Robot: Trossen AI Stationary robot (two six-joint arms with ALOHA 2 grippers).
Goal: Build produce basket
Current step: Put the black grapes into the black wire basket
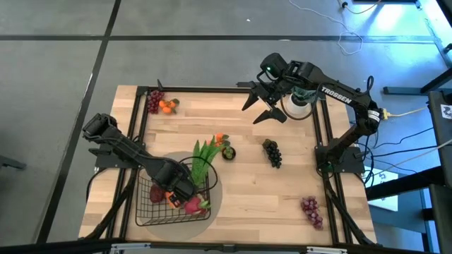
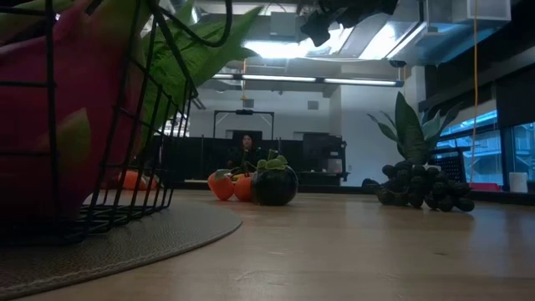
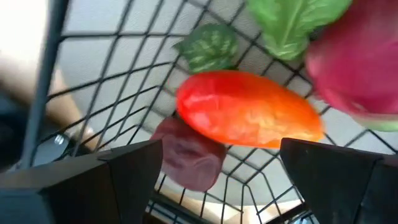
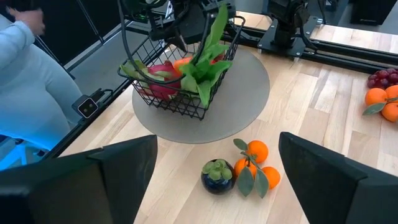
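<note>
The black wire basket stands on a round grey mat at the table's near left. In it lie a red-orange mango, a pink dragon fruit, a dark red fruit and green leafy stalks that lean over its rim. My left gripper hangs open inside the basket, pointing down, its fingers on either side above the mango and apart from it. My right gripper waits open, high over the table's far side.
On the table lie small oranges beside a dark round fruit, a dark grape bunch, a red-purple bunch, and red grapes with oranges at the far left. A white pot sits under the right arm. A person stands beside the table.
</note>
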